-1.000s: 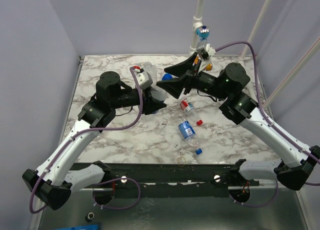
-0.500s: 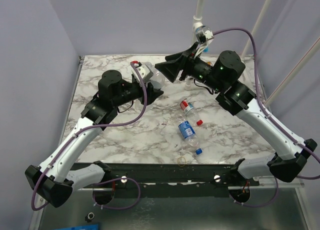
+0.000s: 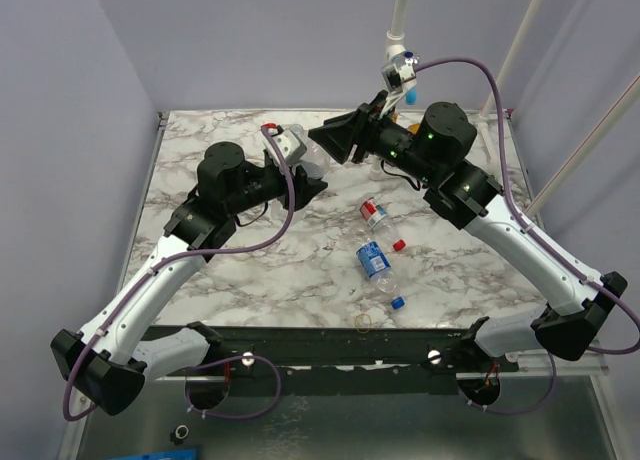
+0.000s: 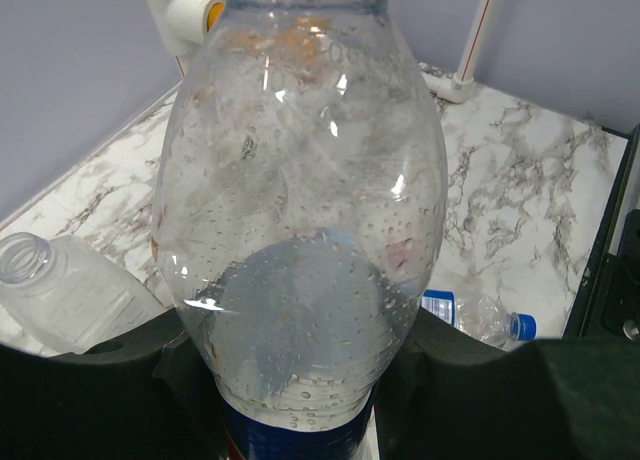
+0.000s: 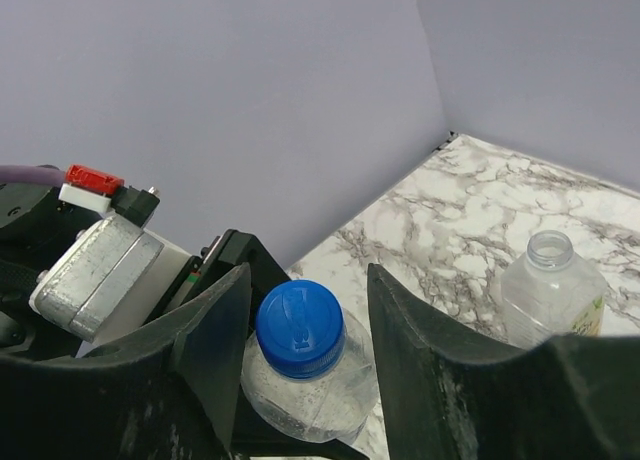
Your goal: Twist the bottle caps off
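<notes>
My left gripper (image 3: 303, 183) (image 4: 300, 385) is shut on the lower body of a clear bottle (image 4: 300, 210) with a blue label and holds it upright above the table. Its blue cap (image 5: 300, 328) is on. My right gripper (image 3: 332, 140) (image 5: 308, 280) is open, with one finger on each side of that cap and a gap on both sides. In the top view the right gripper hides the cap. A red-labelled bottle (image 3: 374, 215) and a blue-labelled bottle (image 3: 373, 262) with a blue cap (image 3: 398, 303) lie on the table. A red cap (image 3: 398, 245) is on the red-labelled one.
A wider label-less clear bottle (image 5: 551, 292) (image 4: 62, 292) stands open at the back of the marble table (image 3: 470, 270). A yellowish rubber-band ring (image 3: 363, 321) lies near the front edge. A white pole (image 3: 398, 20) rises at the back.
The right gripper has moved back, from beside the bottle to around its cap. The left gripper has moved the bottle slightly toward the back.
</notes>
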`<state>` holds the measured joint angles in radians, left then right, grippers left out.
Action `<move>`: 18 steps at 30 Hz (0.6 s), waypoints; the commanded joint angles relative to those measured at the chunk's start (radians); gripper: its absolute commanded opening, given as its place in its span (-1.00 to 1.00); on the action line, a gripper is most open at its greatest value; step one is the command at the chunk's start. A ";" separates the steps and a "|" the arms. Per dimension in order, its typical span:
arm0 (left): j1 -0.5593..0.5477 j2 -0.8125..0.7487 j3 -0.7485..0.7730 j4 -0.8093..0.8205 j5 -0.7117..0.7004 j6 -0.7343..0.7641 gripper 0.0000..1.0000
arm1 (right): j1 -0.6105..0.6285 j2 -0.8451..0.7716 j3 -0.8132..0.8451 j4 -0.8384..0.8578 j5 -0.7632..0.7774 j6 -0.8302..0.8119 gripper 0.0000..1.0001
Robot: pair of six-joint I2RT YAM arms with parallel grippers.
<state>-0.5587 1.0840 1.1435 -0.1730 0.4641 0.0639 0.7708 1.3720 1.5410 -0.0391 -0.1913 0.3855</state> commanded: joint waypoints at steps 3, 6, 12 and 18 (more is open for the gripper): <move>-0.004 -0.019 -0.019 0.020 0.013 -0.011 -0.63 | 0.002 -0.002 -0.016 0.057 -0.011 0.015 -0.04; -0.004 -0.023 -0.021 0.020 0.015 -0.013 -0.63 | 0.002 0.000 -0.023 0.063 -0.019 0.022 -0.25; -0.004 -0.026 -0.013 0.023 0.018 -0.019 -0.63 | 0.002 0.003 -0.021 0.060 -0.039 0.031 -0.29; -0.005 -0.031 -0.013 0.024 0.019 -0.024 -0.63 | 0.002 0.014 -0.016 0.051 -0.053 0.043 -0.16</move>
<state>-0.5587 1.0786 1.1305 -0.1726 0.4648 0.0528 0.7708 1.3743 1.5314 -0.0017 -0.2146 0.4114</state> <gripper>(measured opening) 0.485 0.416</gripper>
